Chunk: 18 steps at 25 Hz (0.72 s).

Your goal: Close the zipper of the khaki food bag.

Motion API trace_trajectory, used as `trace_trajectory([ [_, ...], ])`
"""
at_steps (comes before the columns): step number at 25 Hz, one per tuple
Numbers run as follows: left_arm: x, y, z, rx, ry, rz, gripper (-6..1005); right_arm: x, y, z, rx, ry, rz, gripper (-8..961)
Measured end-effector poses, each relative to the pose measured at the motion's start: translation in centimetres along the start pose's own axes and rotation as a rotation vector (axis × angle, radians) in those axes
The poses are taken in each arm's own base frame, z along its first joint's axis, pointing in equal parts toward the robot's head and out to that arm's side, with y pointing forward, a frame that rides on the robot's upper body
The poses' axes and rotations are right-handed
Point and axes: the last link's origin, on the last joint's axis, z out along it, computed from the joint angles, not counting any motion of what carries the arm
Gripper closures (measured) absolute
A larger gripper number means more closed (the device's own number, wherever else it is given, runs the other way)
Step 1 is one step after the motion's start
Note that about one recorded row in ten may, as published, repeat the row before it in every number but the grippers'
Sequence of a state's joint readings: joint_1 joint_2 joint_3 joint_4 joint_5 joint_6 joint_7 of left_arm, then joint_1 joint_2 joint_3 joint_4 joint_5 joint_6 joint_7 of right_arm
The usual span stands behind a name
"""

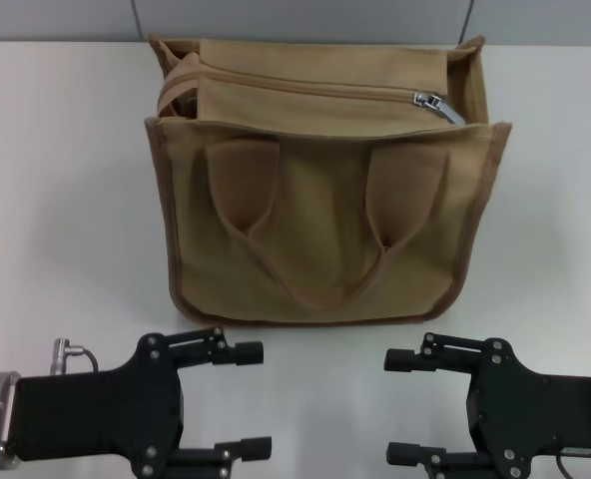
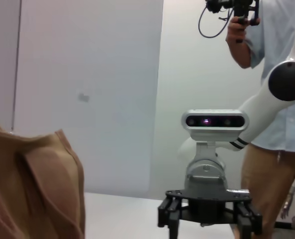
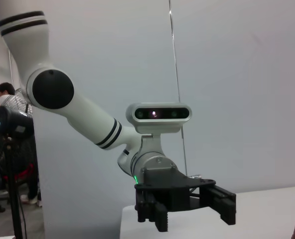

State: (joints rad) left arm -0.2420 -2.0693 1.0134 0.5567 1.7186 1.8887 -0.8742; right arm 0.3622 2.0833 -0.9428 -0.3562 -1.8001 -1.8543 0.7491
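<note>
White tabletop runs under everything, with a pale grey wall behind it. My left gripper (image 1: pixel 251 399) and my right gripper (image 1: pixel 400 407) both sit low at the near edge of the table (image 1: pixel 56 200), turned inward so their fingertips face each other across a gap. Each has its fingers spread apart and holds nothing. Neither touches the bag.

Beyond them, centred between the two, stands the khaki food bag (image 1: pixel 325 249), upright, one looped handle (image 1: pixel 320 239) hanging on the face toward me. Across its top panel runs the zipper (image 1: pixel 315 88), and the silver pull tab (image 1: pixel 437 106) lies at the end on my right side. Toward my left end the top gapes, so I judge that the stretch from the pull to that end is what remains to be shut.

To do this well, I think my right gripper should go up and over the front wall to pinch the small tab squarely, because a shallow grip on shiny metal would likely slip. My left gripper should steady the bag near the open left end, holding the fabric taut so the soft panel does not bunch ahead of the slider. The pull should then follow the zipper line, low and level, rather than lifting the bag off the table.

From my left wrist camera, a corner of the bag shows close by, with the right gripper farther off.
</note>
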Motion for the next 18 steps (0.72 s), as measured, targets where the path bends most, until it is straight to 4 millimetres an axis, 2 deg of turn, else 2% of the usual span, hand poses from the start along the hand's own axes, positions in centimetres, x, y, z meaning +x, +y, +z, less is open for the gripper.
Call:
trace_trajectory([
  [18, -1.1, 1.2, 0.0, -0.112, -0.095, -0.045, 242, 0.5, -0.5, 0.6, 0.011, 0.028, 0.008, 212],
])
